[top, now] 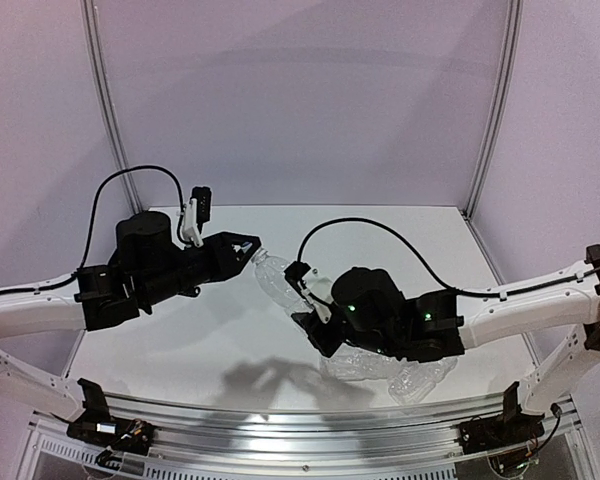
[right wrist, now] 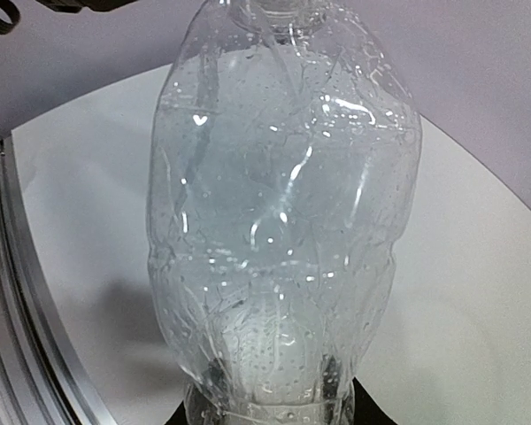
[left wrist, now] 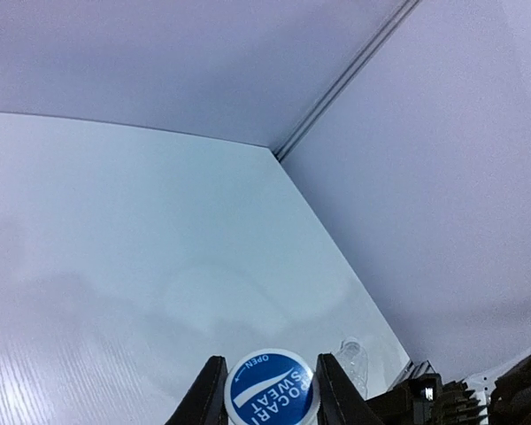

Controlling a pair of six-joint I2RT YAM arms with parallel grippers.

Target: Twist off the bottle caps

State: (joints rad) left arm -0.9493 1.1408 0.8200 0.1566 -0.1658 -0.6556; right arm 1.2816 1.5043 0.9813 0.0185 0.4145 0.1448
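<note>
My left gripper (top: 252,246) is shut on a small round bottle cap (left wrist: 270,390) with a white rim and a blue printed top. In the left wrist view the gripper (left wrist: 270,394) holds the cap between its fingers, top towards the camera, with no neck showing behind it. My right gripper (top: 308,318) is shut on the base of a clear crinkled bottle (top: 278,280), held above the table with its neck pointing at the left fingertips. In the right wrist view the bottle (right wrist: 283,204) fills the frame and the gripper (right wrist: 270,385) clamps its bottom. Other caps are not visible.
Two more clear crinkled bottles (top: 380,365) lie on the white table (top: 180,340) at the front right, partly under the right arm. A clear bottle top (left wrist: 352,359) shows just right of the left fingers. Frame posts and purple walls ring the table.
</note>
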